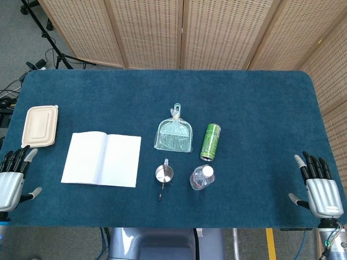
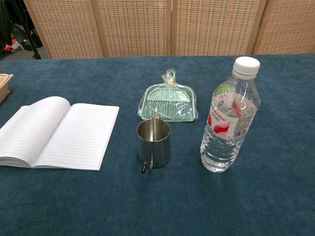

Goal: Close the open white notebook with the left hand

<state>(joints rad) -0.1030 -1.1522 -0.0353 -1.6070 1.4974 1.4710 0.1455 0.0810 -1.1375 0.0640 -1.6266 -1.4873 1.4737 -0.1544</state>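
The white notebook point(image 1: 102, 159) lies open and flat on the blue table, left of centre; the chest view shows its lined pages point(image 2: 59, 132) at the left. My left hand point(image 1: 12, 179) hovers at the table's near left corner, fingers spread and empty, well left of the notebook. Over at the near right corner my right hand point(image 1: 320, 187) is spread and empty too. Neither hand appears in the chest view.
A beige lidded box point(image 1: 40, 125) sits behind the notebook's left side. A bagged green dustpan point(image 1: 174, 135), a green can point(image 1: 211, 142), a steel cup point(image 1: 164, 174) and a water bottle point(image 1: 201, 177) cluster at the centre. Wicker screens stand behind the table.
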